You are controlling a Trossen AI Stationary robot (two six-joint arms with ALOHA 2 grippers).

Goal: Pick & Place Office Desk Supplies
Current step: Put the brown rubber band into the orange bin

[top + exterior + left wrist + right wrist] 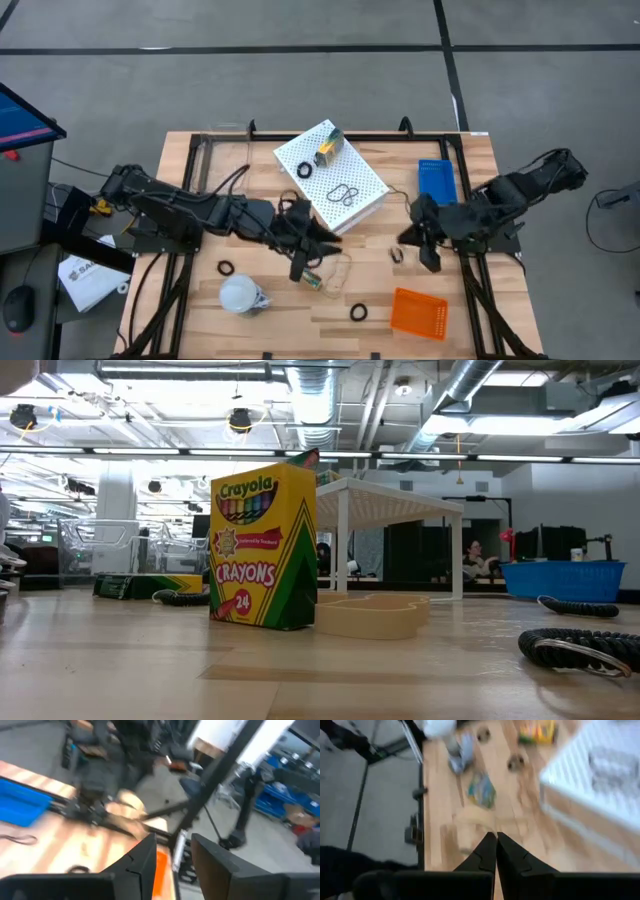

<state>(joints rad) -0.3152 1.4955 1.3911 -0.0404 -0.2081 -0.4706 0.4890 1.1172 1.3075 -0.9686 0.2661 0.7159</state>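
Partly done, judging by the layout. Already lying on top of the large white perforated box (368, 183) near the far edge of the bench (200, 310): one small yellow-and-green crayon box (328, 150), one small black ring (305, 171) and a cluster of thin dark loops (343, 193).

Still waiting on the bare wood: a second crayon box (263, 547) standing upright near the middle, a tan rubber-band loop (368, 615) just beside it, a black ring (226, 267) toward the left edge, and another black ring (358, 313) near the front edge.

Hovering over that second crayon box with the left gripper (174, 865), fingers slightly open and holding nothing. Hanging toward the right edge with the right gripper (496, 852), fingers pressed together, apparently empty.

Probably gripping the upright crayon box next.
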